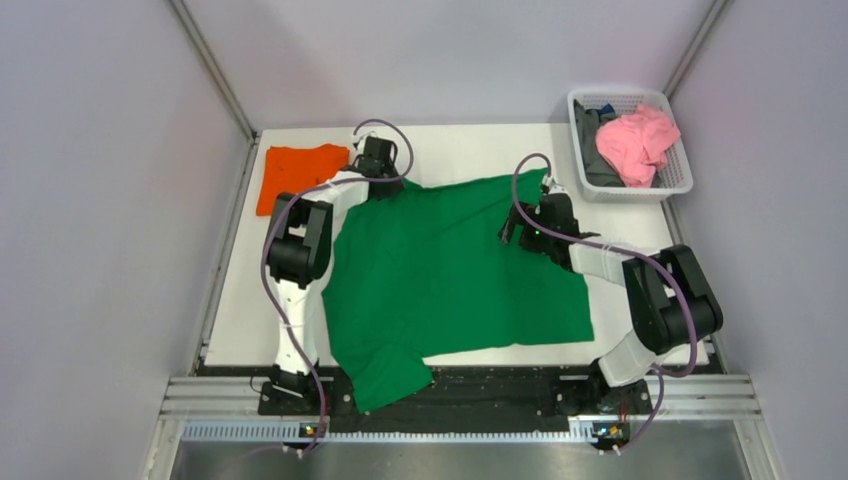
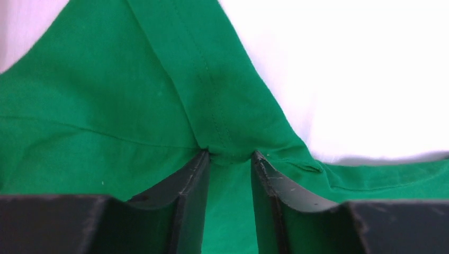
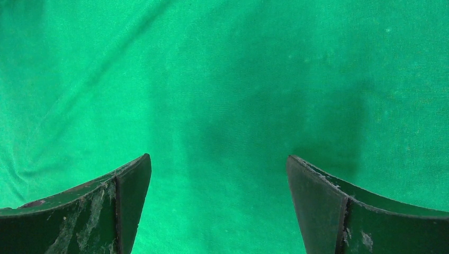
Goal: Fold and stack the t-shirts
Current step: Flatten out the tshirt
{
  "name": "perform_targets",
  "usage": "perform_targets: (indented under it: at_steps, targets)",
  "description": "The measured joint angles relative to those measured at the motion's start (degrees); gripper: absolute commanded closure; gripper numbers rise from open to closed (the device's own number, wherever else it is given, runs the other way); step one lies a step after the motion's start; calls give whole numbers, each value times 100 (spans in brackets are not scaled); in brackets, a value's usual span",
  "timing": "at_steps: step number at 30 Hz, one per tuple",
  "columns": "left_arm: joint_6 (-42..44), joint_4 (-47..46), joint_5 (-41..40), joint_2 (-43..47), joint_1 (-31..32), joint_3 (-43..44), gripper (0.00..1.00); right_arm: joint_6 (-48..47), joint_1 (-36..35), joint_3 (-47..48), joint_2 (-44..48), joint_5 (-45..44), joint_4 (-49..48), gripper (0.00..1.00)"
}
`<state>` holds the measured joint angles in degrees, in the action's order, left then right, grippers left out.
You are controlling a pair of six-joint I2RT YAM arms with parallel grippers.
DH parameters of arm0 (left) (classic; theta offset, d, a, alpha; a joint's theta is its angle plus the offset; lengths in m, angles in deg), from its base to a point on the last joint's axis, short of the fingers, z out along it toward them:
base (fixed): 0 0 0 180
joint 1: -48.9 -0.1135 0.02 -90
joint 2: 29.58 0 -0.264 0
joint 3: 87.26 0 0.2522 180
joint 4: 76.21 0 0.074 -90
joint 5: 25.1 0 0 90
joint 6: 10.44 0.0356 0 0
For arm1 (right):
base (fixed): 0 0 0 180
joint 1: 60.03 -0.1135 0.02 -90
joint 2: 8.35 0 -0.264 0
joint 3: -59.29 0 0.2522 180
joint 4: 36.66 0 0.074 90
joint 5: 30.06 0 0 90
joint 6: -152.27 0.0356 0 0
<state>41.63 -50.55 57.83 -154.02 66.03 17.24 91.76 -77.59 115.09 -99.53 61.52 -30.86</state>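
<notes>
Green cloth fills most of what we see: the green shirt lies opened flat on the table, with no fold in it yet. Nearest us, one sleeve drapes over the table's near edge, left of centre. From there the body spreads across the middle. We read the sleeved end as lying left and the hem right, so the long axis runs left to right, skewed a little. The collar is hidden under the left arm, so we cannot confirm that.

Over the far right part of the body, the right gripper hangs with jaws spread wide, nothing between them and only green cloth beneath. Farther off, at the shirt's far left corner, the left gripper has its jaws narrowed on a pucker of green cloth beside a stitched seam. The tips are on it, a little in from the cloth's edge.

In the far left corner lies the orange shirt, folded into a flat packet, near the green one. We judge the job roughly half done: orange is folded, green's first fold is only being gripped, and stacking remains. At far right a basket holds pink cloth and something dark.
</notes>
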Motion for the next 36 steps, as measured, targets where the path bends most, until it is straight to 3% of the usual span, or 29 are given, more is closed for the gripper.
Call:
perform_targets:
  at_steps: [1,5,13,14,18,21,25,32,36]
  targets:
    - [20,-4,0,-39,-9,44,69,-7,0,0,0,-4,2,3]
    - [74,-22,24,-271,-33,317,97,-35,-2,0,0,-26,13,3]
    - [264,-44,155,-1121,-55,1821,99,-52,0,4,0,-140,33,3]
    - [293,-50,195,-1266,-55,2074,89,-52,0,4,0,-153,35,3]
    - [459,-72,581,-2059,-55,3386,4,-68,0,7,0,-205,42,3]
    - [553,-72,870,-2601,-52,4284,1,-92,0,7,0,-225,52,3]
    - [680,-31,1032,-2559,-55,4301,1,-96,0,7,7,-258,68,2]
    - [1014,621,892,-1126,-24,2944,1,-101,0,127,120,-367,555,1]
    - [1067,787,531,669,63,1322,1,-98,0,146,479,-525,1047,1]
